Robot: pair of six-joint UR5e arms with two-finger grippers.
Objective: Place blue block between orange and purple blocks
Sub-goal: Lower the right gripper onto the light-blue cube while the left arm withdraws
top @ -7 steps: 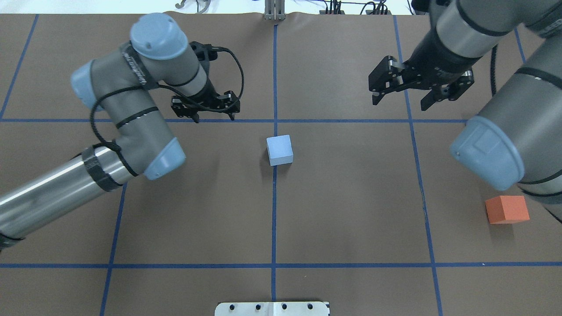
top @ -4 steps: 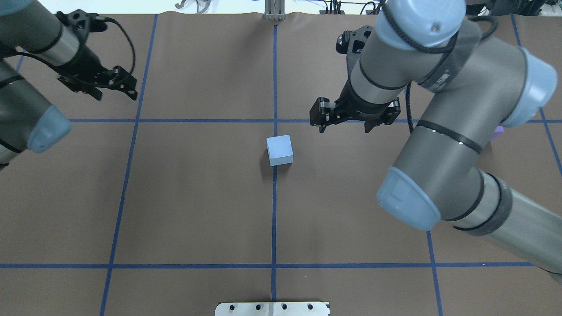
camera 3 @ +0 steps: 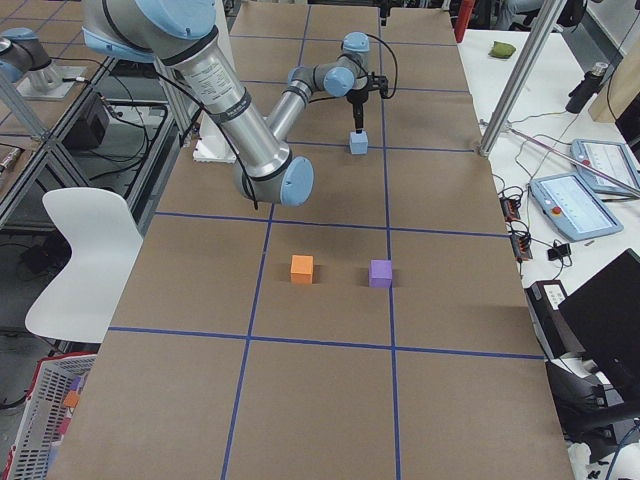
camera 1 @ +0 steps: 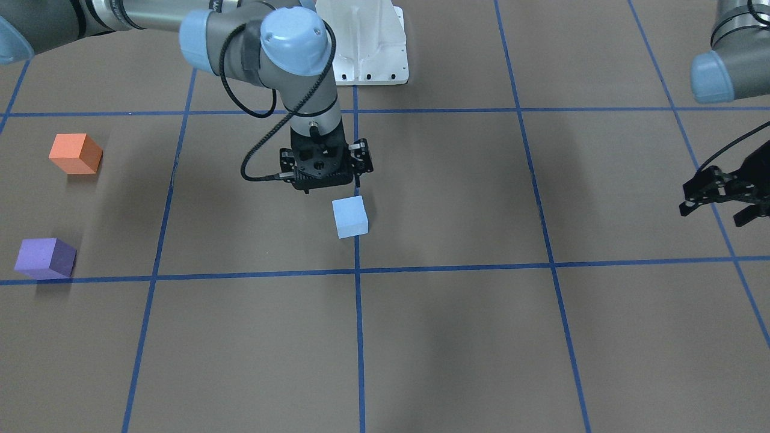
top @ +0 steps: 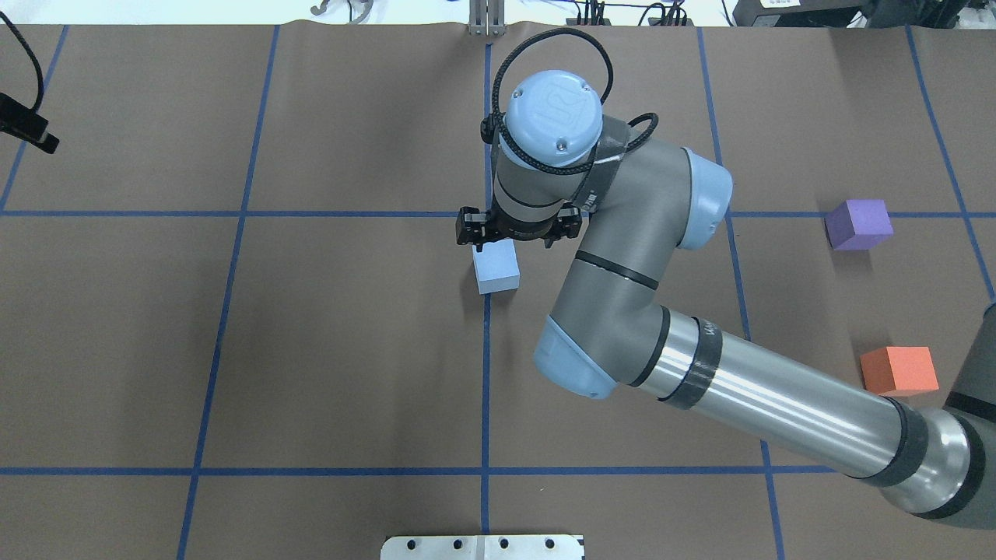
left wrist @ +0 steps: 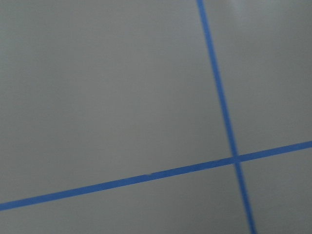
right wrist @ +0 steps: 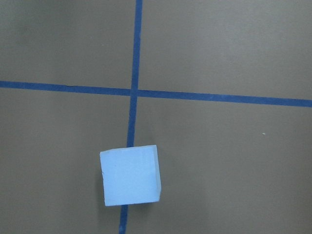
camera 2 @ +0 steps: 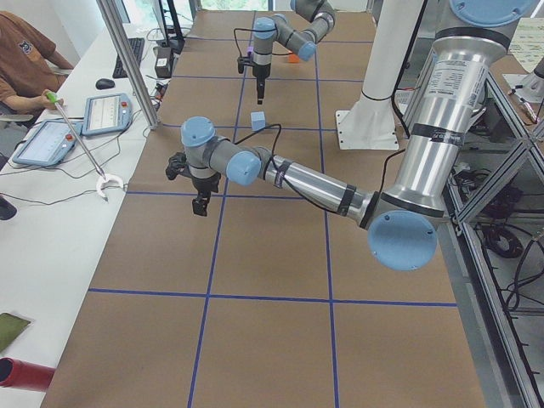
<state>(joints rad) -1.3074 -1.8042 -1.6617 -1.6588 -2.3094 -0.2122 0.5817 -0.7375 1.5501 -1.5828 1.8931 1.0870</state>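
Observation:
The light blue block (top: 496,267) sits on the brown table at the centre grid line; it also shows in the front view (camera 1: 350,217) and low in the right wrist view (right wrist: 130,175). My right gripper (top: 512,238) hangs open and empty just above the block's far edge, pointing down (camera 1: 325,179). The purple block (top: 858,224) and the orange block (top: 899,370) sit apart at the table's right side. My left gripper (camera 1: 716,210) is open and empty at the far left, mostly off the overhead view's edge (top: 31,134). No fingers show in either wrist view.
Blue tape lines (top: 485,389) divide the brown table into squares. A white mounting plate (top: 482,547) sits at the near edge. My right forearm (top: 778,404) stretches across the table's right half, close to the orange block.
My right arm has swung in from the right and now has its gripper over the blue block. My left arm has pulled back to the far left. The blue block has not moved.

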